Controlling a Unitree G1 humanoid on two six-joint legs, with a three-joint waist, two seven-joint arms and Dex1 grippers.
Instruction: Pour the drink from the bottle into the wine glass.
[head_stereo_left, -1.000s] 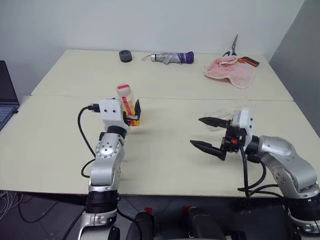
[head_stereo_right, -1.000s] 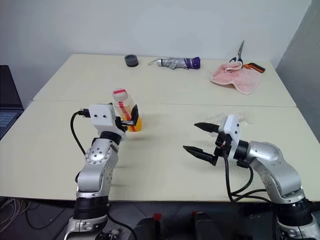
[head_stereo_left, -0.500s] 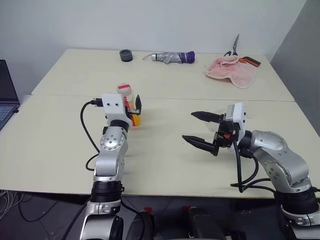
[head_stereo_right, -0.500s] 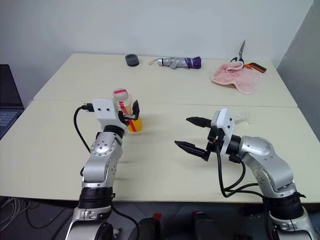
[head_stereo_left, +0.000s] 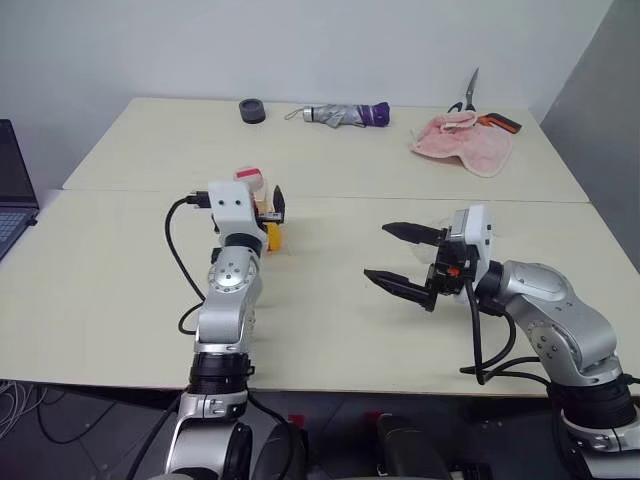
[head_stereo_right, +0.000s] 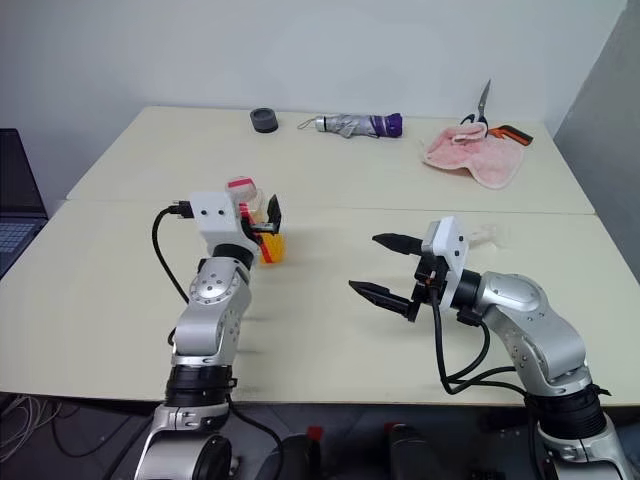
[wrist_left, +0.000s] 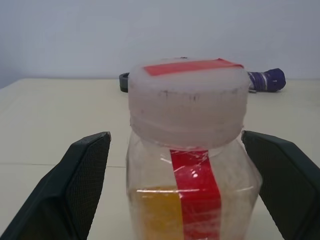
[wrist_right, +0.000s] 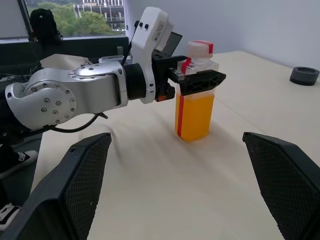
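Note:
The bottle (wrist_right: 195, 95) stands upright on the near table, left of centre, with a pinkish-red cap (wrist_left: 187, 97) and a red label strip. The orange drink (head_stereo_right: 272, 250) fills its lower half. My left gripper (head_stereo_left: 265, 208) is open and straddles the bottle's shoulder just under the cap, one black finger (wrist_left: 82, 185) on each side with a gap to the plastic. My right gripper (head_stereo_left: 377, 252) hovers open and empty over the table to the right, pointing toward the bottle. A faint clear shape behind its wrist looks like the wine glass (head_stereo_right: 488, 236), mostly hidden.
On the far table lie a black round ring (head_stereo_left: 251, 111), a folded umbrella (head_stereo_left: 345, 115), a pink cloth (head_stereo_left: 460, 140) and scissors (head_stereo_left: 468, 95). A laptop (head_stereo_left: 10, 190) sits at the left edge. A seam joins the two tables behind the bottle.
My left arm has stretched out slightly, with its gripper still open around the bottle. The right gripper shifted a little to the left early on, then stayed still.

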